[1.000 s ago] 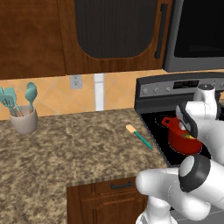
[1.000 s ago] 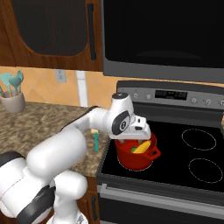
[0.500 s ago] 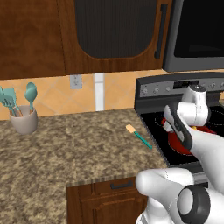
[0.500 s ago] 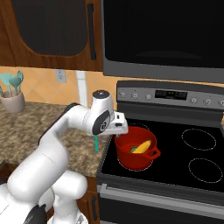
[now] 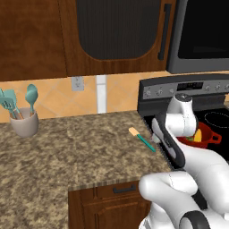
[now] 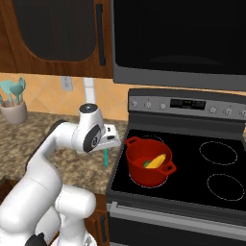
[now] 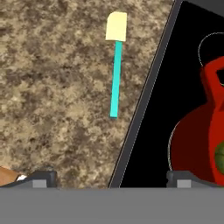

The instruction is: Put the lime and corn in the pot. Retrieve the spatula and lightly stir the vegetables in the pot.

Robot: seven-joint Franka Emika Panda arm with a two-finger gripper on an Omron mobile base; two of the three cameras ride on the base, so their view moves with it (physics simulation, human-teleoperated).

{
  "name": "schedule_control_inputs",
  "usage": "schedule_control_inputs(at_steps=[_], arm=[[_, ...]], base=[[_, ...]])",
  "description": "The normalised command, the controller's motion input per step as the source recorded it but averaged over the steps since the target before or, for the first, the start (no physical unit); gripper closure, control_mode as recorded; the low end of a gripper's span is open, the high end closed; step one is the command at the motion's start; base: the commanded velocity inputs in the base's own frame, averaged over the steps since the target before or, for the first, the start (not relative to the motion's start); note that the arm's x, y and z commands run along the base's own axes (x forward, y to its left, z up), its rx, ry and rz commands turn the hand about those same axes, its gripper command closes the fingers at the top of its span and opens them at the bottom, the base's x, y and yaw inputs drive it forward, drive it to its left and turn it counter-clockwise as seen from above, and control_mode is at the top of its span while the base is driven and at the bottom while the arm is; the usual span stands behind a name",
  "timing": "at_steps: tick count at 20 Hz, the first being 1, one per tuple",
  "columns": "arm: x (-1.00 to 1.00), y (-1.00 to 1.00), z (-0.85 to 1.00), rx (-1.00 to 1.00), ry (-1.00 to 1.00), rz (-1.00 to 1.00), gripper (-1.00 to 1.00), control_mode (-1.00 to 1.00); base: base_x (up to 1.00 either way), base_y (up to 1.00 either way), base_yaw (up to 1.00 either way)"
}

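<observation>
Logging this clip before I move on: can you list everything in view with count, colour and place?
pot: 1, red, on the stove's front left burner
corn: 1, yellow, inside the pot
lime: 1, green, inside the pot beside the corn
spatula: 1, teal handle with cream blade, flat on the counter next to the stove
cup: 1, beige, far left of counter, holding teal utensils
stove: 1, black top
counter: 1, speckled brown
pincer: 1, dark tips, open, over the counter edge near the spatula

We see bare counter [image 7: 52,87] all round the spatula [image 7: 115,65], open from above; the pot [image 7: 197,144] sits apart, past the stove edge [image 7: 144,92].
</observation>
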Motion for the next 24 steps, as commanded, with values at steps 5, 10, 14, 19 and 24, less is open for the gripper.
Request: schedule_control_inputs(at_steps=[5, 10, 14, 19, 24], arm=[[0.34, 0.41, -0.4, -0.07, 0.05, 0.0, -1.0, -1.0], [0.3, 0.08, -0.24, -0.01, 0.05, -0.02, -1.0, -1.0], [0.28, -0.13, -0.15, 0.0, 0.03, 0.0, -1.0, -1.0], [0.19, -0.17, -0.3, 0.0, 0.08, 0.0, -1.0, -1.0], [0.07, -0.03, -0.26, 0.0, 0.04, 0.0, -1.0, -1.0]], base=[[0.0, 0.0, 0.0], [0.0, 0.0, 0.0], [0.0, 0.0, 0.0], [0.0, 0.0, 0.0], [0.0, 0.0, 0.0]])
